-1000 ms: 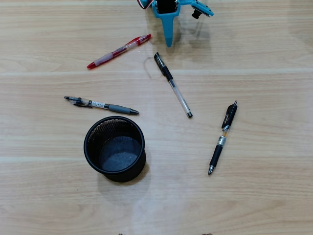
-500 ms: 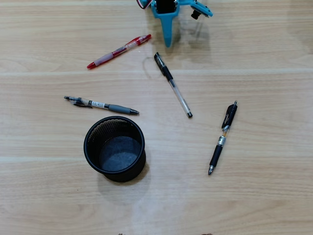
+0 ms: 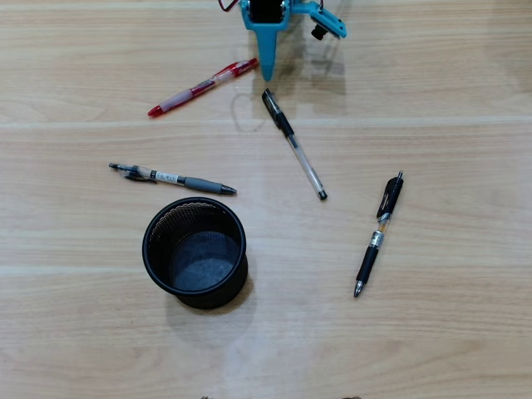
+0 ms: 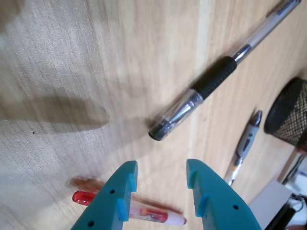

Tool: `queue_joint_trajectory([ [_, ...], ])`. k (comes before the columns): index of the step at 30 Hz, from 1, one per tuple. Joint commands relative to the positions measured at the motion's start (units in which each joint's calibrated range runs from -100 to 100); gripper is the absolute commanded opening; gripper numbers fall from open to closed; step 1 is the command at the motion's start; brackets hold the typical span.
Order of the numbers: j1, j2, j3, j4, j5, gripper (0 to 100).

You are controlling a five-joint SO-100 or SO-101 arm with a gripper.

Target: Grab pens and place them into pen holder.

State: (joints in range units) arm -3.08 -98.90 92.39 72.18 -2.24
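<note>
Gripper [image 3: 268, 73] shifted left along the top edge of the overhead view, now just beside red pen [image 3: 202, 86]. Jaws parted, holding nothing. Pen holder [image 3: 195, 263] at lower left, empty; all four pens flat on table [image 3: 449, 100]. Likely lining up on red.

Nothing readable here: the grey-sleeved pen [image 3: 172, 179] carries a small white label, and the black pen [image 3: 377, 235] a pale band, but both are too tiny to make out.
</note>
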Motion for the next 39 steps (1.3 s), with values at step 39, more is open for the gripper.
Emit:
queue_joint_trajectory([
  [39, 20.0, 78.4, -48.7, -11.7, 11.7, 23],
])
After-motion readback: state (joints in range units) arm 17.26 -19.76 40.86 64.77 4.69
